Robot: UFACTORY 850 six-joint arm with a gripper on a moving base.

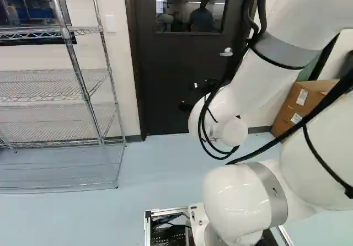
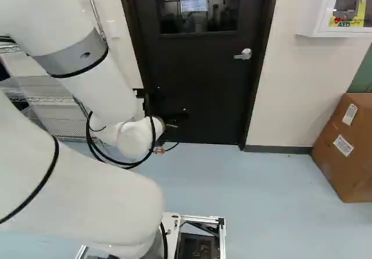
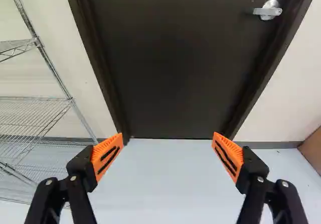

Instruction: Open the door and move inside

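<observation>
Pale blue floor (image 2: 261, 180) reached up to a light wall (image 2: 308, 85), and in this wall was the dark door (image 2: 203, 90), the thing of the task, standing straight ahead of the arm (image 1: 265, 80). It was closed in its frame. Its top was cut off in both base views, and its window (image 2: 200, 9) showed bright strips and dark shapes, which I could not make out well. The arm with its black cables covered a part of the door in the left base view, very near to the metal handle (image 2: 244, 54); in the right base view this handle was free to see.

Black claw (image 2: 178, 117) was hard to distinguish against the dark door in the base views. The wrist view told it better: the claw (image 3: 167, 135) was spread wide, its two orange pads (image 3: 107, 154) well apart, with door and floor visible ahead between them. The handle was ahead of the claw and off to one side.

Beside the door, on the left in the left base view, stood a wire shelf (image 1: 52, 85), cut by the edge. On the other side stood cardboard boxes (image 2: 343, 148), also partly cut off, and above them hung a white cabinet (image 2: 311, 24).
</observation>
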